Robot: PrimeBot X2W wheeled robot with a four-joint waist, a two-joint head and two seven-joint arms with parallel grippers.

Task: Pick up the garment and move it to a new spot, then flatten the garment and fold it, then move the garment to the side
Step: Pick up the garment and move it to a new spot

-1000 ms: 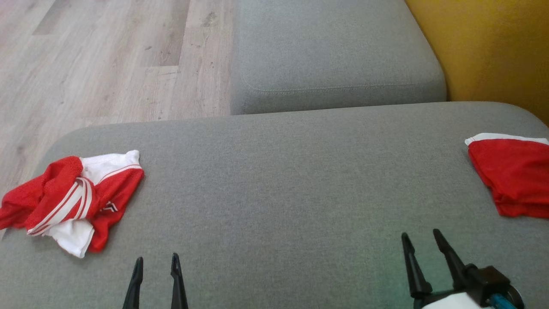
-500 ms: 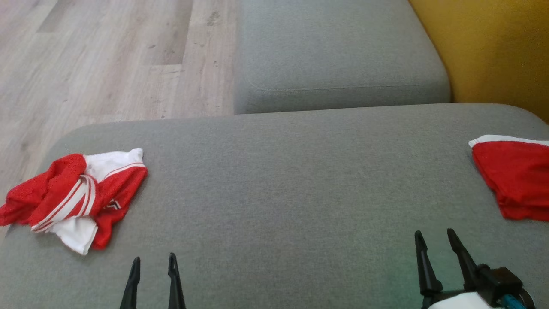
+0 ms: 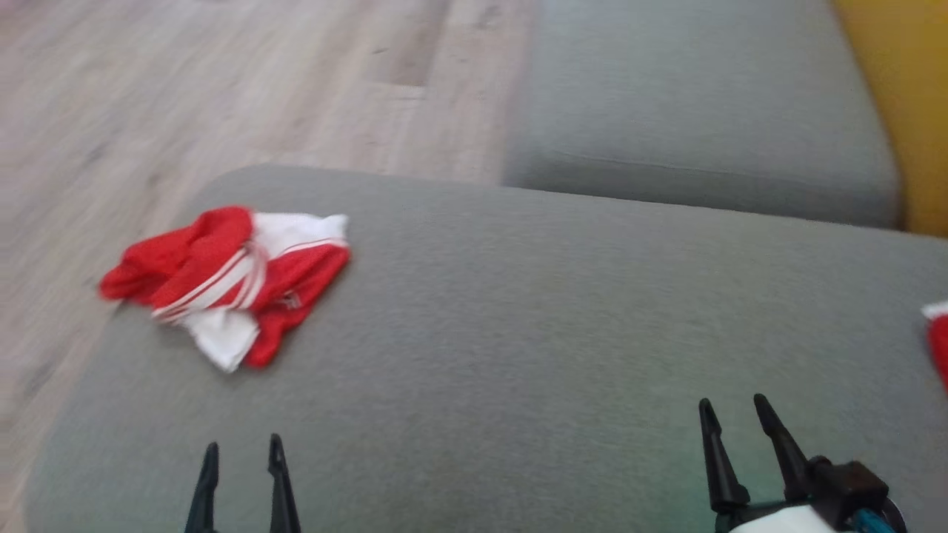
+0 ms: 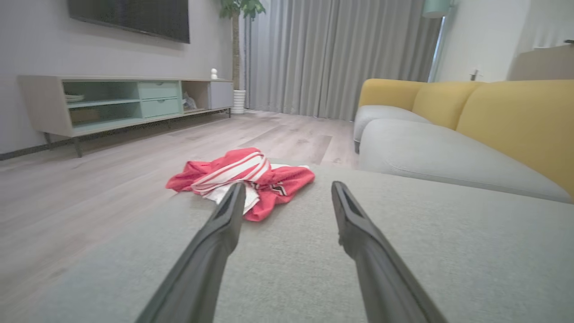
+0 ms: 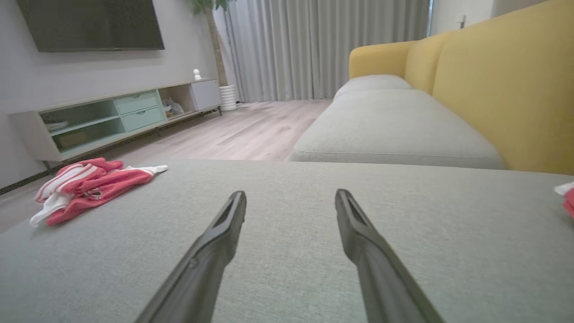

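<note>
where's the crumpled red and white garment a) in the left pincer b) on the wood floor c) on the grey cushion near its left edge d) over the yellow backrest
c: the crumpled red and white garment lies on the grey fabric cushion by its left edge, ahead of the open left pincer, untouched.

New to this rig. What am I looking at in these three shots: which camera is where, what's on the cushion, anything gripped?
It is a wheeled robot with two arms, facing a grey sofa cushion. The blurry wide shot comes from its head camera looking down. The left gripper is at lower left and the right gripper at lower right. The other two shots come from cameras on each wrist, looking along that arm's two dark fingers. A crumpled red-and-white garment lies near the cushion's far left corner. The edge of a second red garment shows at the right. Both grippers are open, hold nothing and touch no cloth.
</note>
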